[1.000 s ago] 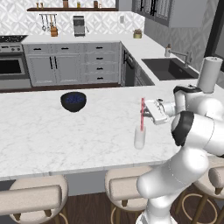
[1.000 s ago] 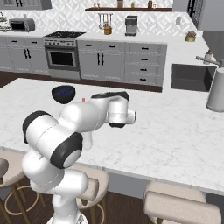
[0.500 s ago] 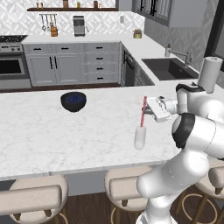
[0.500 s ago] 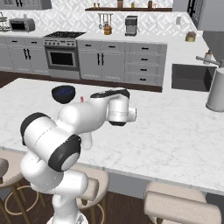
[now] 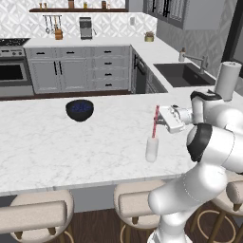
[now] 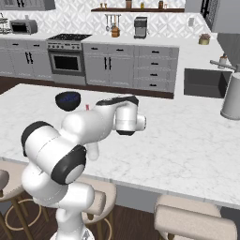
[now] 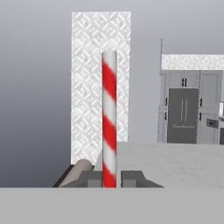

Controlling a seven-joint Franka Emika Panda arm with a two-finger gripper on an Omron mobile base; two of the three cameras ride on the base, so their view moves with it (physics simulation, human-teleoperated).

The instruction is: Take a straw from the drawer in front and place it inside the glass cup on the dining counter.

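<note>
The gripper (image 7: 110, 178) is seen pressed together on one straw (image 5: 155, 121), a red-and-white striped stick held upright between the two finger tips (image 7: 91, 178). In the left base view, the straw's lower end is seen at the mouth of one glass cup (image 5: 152, 149); whether it is inside cannot be told. The cup is stood on the dining counter (image 5: 42, 147), near its front edge. One dark blue bowl (image 5: 79, 109) is set farther back on the slab, well apart. Three stools (image 5: 35, 216) are counted along the near side there.
</note>
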